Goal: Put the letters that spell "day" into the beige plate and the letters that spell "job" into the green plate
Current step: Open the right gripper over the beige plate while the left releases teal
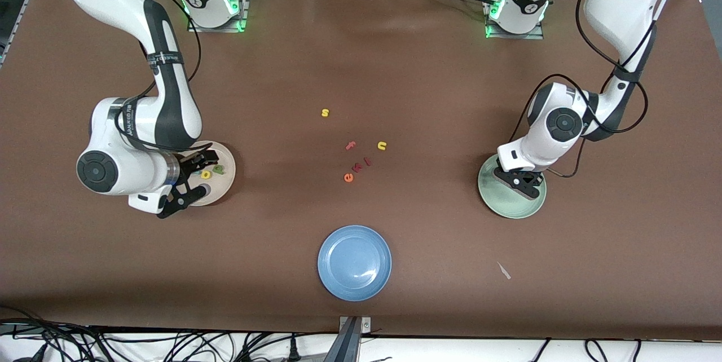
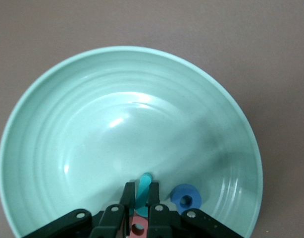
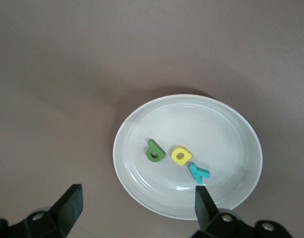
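My left gripper [image 2: 140, 190] hangs low over the green plate [image 2: 92, 124], shut on the teal "j" [image 2: 146, 179], which stands up between its fingers. A blue "o" [image 2: 185, 199] and a pinkish-red "b" [image 2: 138, 227] lie in the same plate [image 1: 507, 207] under that gripper [image 1: 522, 179]. My right gripper [image 3: 137, 206] is open over the rim of the beige plate [image 3: 241, 124] with nothing between its fingers. Inside lie a green letter [image 3: 154, 151], a yellow letter [image 3: 181, 155] and a teal "y" [image 3: 198, 173]. In the front view, that gripper [image 1: 194, 179] covers part of the beige plate [image 1: 228, 179].
A blue plate [image 1: 354, 262] sits mid-table, nearest the front camera. Loose letters lie at the centre: a yellow "s" [image 1: 325, 113], pink "f" [image 1: 350, 145], yellow "u" [image 1: 382, 145], orange "e" [image 1: 348, 177] and two small red ones [image 1: 361, 165]. A white scrap [image 1: 503, 270] lies near the green plate.
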Controlling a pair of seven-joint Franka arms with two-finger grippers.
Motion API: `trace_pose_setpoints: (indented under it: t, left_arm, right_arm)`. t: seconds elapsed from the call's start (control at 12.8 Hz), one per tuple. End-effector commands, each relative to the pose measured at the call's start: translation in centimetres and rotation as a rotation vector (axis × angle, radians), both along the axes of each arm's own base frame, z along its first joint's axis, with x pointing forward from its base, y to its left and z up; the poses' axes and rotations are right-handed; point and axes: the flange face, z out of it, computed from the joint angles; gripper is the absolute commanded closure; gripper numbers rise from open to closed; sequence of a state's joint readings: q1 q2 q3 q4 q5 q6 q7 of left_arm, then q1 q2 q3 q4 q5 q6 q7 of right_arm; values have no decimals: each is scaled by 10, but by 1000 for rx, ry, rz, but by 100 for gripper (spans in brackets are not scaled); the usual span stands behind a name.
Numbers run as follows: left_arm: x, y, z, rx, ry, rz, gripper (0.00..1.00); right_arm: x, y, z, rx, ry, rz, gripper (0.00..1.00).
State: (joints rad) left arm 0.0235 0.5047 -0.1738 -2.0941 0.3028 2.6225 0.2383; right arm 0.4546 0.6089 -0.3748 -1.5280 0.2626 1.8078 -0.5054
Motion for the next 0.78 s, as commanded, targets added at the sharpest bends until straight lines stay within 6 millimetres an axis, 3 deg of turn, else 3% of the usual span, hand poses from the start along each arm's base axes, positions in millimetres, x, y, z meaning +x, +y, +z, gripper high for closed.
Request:
trace_pose_setpoints:
  t: [0.0,0.08,0.23,0.47,0.7]
  left_arm:
    - [3,-2,7,25,-39,-74,100]
    - [4,-2,6,25,-39,-74,75]
    - [6,-2,10,26,-47,-75,0]
    - [8,-2,17,27,-54,-63,0]
    - [10,2,50,52,-51,-35,0]
  right_arm:
    - [-1,3,8,17,20,-16,0]
    - [-2,5,9,17,24,-13,0]
    - [0,6,19,19,34,-6,0]
    - [0,18,29,21,38,13,0]
    - [-1,21,34,17,53,6,0]
